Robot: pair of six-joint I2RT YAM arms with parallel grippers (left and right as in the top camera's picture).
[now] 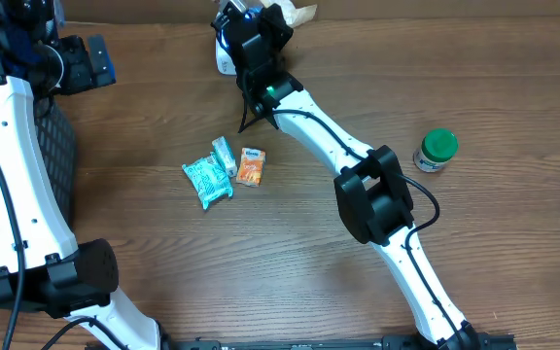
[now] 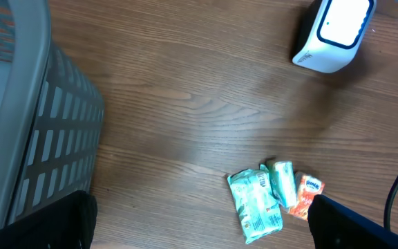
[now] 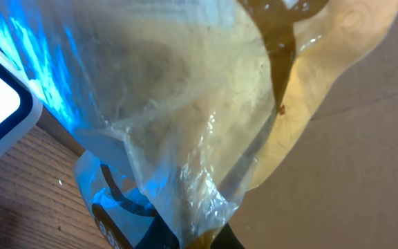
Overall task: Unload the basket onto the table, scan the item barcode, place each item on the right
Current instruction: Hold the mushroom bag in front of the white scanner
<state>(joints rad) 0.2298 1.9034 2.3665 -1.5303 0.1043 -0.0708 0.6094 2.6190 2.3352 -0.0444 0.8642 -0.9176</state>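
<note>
The clear plastic bag (image 3: 185, 104) is held at the far edge of the table (image 1: 290, 262), just beside the white scanner (image 1: 226, 60), whose blue light falls across the film. The right gripper (image 3: 188, 236) is clenched on the bag's lower edge; its fingers are largely hidden by the film, so the exact contact point is probably at the crumpled corner. The left gripper (image 2: 199, 211) hangs released, jaws wide apart, above bare wood near the grey basket (image 2: 40, 124). Mid-table lie a teal packet (image 1: 207, 181), a small packet (image 1: 224, 154) and an orange packet (image 1: 251, 166), touching one another. A green-lidded jar (image 1: 437, 151) stands well apart on the right.
</note>
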